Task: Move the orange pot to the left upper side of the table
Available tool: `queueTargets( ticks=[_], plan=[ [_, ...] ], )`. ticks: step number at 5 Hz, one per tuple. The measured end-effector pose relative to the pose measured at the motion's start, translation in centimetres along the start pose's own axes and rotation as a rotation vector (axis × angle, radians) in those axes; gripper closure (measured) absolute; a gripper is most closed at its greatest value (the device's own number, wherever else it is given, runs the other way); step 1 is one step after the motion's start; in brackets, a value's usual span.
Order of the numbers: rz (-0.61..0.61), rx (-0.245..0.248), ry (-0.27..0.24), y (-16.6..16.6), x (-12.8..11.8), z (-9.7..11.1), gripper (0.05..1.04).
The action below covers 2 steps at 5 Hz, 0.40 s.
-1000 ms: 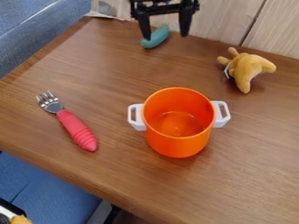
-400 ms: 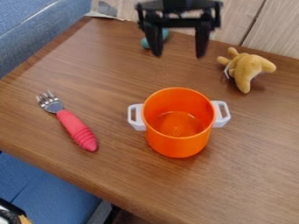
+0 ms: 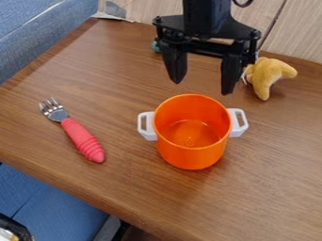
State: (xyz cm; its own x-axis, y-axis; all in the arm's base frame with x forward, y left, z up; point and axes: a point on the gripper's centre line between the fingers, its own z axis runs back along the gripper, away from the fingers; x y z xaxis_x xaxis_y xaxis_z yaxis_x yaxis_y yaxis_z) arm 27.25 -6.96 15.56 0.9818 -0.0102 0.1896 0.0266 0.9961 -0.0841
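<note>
Now the black two-finger gripper (image 3: 202,88) is swooping across, fingers wide apart, to twelve o'clock of the white-handled orange pot (image 3: 190,157) that's sitting mid-way across the wooden table (image 3: 113,70), so a grasp is looking nearer.

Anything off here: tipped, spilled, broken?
Nothing stands out. The orange pot stands upright and looks intact, the red-handled fork lies flat, and I see no spill. The hand partly hides the yellow plush toy.
</note>
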Motion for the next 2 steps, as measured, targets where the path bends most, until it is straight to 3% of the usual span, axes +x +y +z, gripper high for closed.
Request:
queueTargets(
  ticks=[1, 2],
  plan=[
    [-0.094, -0.017, 0.036, -1.2, -1.8, -0.7, 0.083],
    [-0.207, 0.005, 0.084, -2.7, -2.9, -2.4, 0.083]
  ],
)
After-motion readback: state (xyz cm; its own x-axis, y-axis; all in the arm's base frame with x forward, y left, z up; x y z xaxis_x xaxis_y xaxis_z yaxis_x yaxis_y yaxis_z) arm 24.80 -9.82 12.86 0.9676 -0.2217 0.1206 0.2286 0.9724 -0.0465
